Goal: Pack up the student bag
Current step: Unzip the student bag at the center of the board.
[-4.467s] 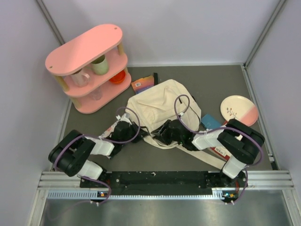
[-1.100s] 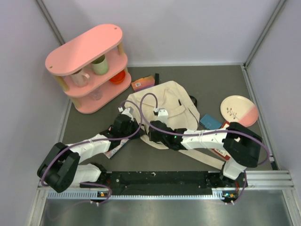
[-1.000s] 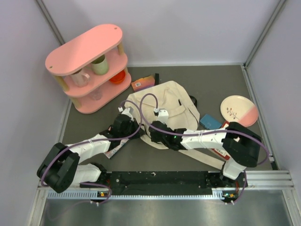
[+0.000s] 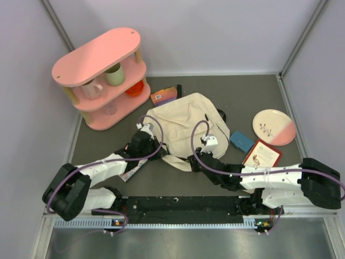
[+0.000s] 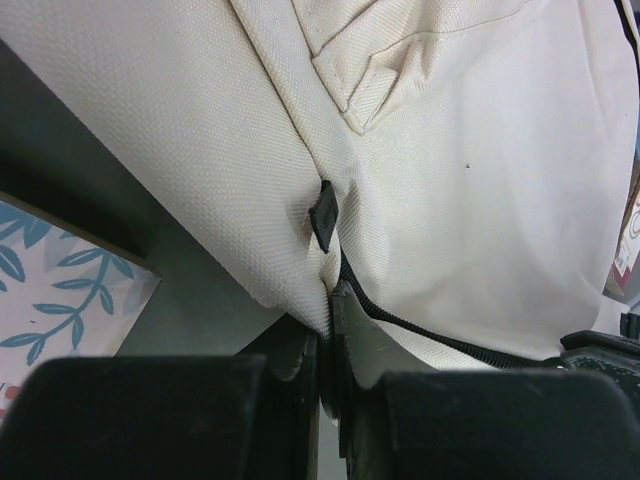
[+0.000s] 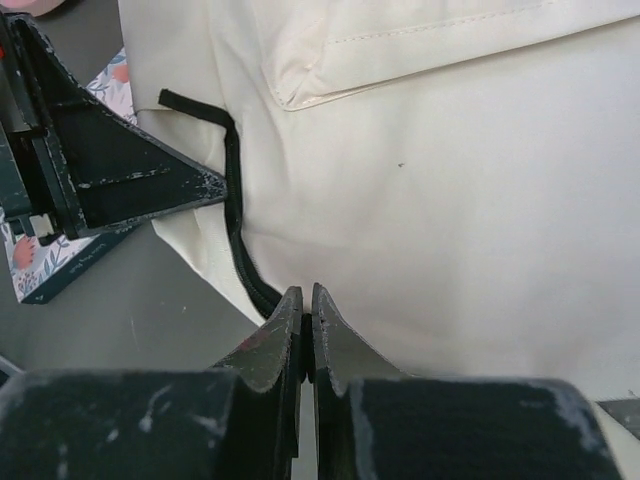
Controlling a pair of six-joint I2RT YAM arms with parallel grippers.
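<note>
The student bag (image 4: 188, 123) — cream canvas, black zip trim — lies crumpled mid-worktop (image 4: 253, 94). The left claw (image 5: 327, 305) pinches its zipped edge; the right claw (image 6: 304, 298) is closed tight against its near edge.

No text, brand, number or sign can be read in any view. A pale label patch is seen on the small orange box (image 4: 163, 96) at the far side of the table, but whatever is printed on it is too small to be made out. A picture is carried on the red-bordered card (image 4: 262, 154), and any lettering there is likewise lost to blur. Only blue leaves and a bit of pinkish red are shown on the patterned sheet (image 5: 50, 290) in the left wrist view. On the cream cloth of the student bag (image 4: 186, 121), seen close in both wrist views, no legible marking is found.
</note>
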